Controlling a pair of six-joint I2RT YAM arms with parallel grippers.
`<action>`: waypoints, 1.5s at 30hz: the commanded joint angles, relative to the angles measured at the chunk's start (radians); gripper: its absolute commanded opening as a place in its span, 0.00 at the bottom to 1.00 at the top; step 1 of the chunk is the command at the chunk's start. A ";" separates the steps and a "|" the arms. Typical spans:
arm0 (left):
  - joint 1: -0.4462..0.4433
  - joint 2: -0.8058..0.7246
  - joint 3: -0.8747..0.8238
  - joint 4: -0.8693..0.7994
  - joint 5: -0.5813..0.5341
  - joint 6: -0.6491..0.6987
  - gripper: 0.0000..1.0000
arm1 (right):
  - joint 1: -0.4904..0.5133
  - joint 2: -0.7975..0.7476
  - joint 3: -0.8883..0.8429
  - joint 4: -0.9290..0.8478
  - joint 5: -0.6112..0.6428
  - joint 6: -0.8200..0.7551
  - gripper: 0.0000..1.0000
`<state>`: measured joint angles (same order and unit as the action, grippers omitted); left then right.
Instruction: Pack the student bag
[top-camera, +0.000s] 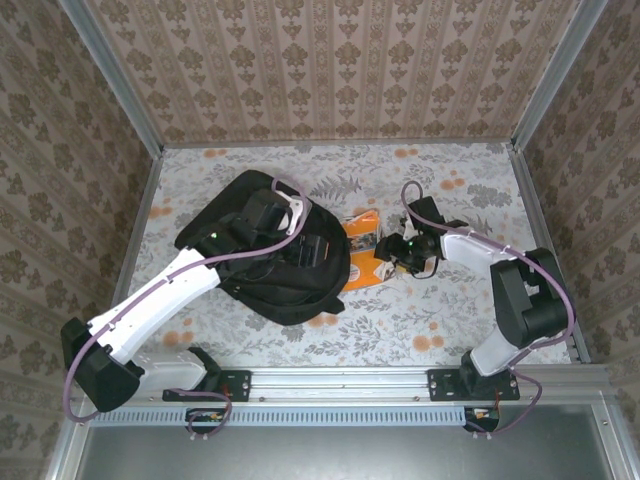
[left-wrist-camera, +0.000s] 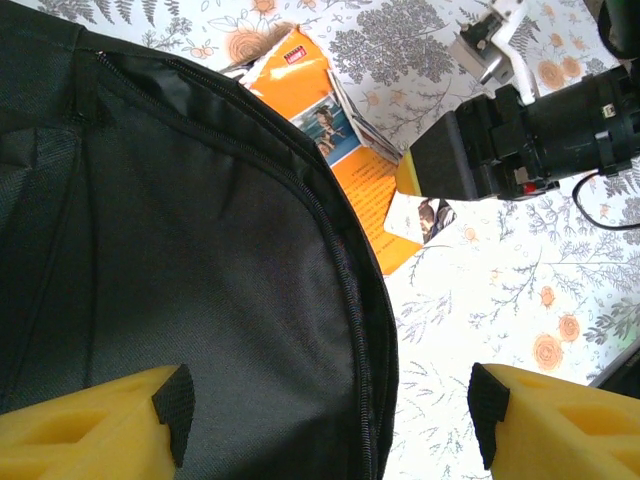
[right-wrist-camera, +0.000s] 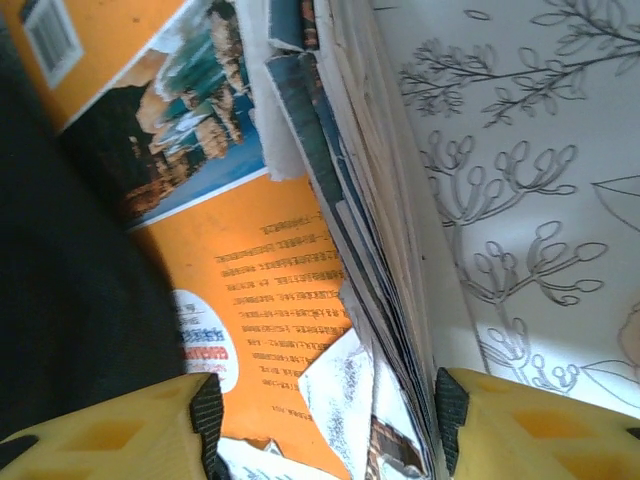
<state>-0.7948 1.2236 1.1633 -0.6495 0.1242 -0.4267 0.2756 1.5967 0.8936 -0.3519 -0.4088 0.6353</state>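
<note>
Student bag (top-camera: 265, 265), black, lies flat left of centre on the floral table (top-camera: 460, 200), its right edge overlapping a stack of orange-covered books (top-camera: 360, 262). Left gripper (left-wrist-camera: 330, 410) hangs over the bag's right rim, jaws spread wide, one finger above fabric, the other above tabletop. Right gripper (right-wrist-camera: 325, 420), just right of the bag, straddles the stack's page edges, jaws partly apart; pinching or not, cannot tell.

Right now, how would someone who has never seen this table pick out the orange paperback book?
Start at the large black fabric backpack on the floral tablecloth. At its right edge lies a glossy orange paperback book under the right gripper. Its bright orange cover with a photo band sets it apart.
</note>
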 joint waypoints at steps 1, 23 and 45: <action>0.006 -0.021 -0.021 0.014 0.015 -0.010 0.75 | 0.012 -0.026 0.021 0.044 -0.098 0.049 0.56; 0.007 -0.058 -0.059 0.024 0.020 -0.035 0.75 | 0.001 0.187 -0.033 0.292 -0.267 0.166 0.11; -0.025 0.062 0.034 0.105 0.083 -0.195 0.75 | -0.299 -0.300 -0.275 0.244 -0.208 0.407 0.00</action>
<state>-0.8059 1.2434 1.1614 -0.5991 0.1795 -0.5392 0.0109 1.3502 0.6571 -0.1371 -0.5762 0.9195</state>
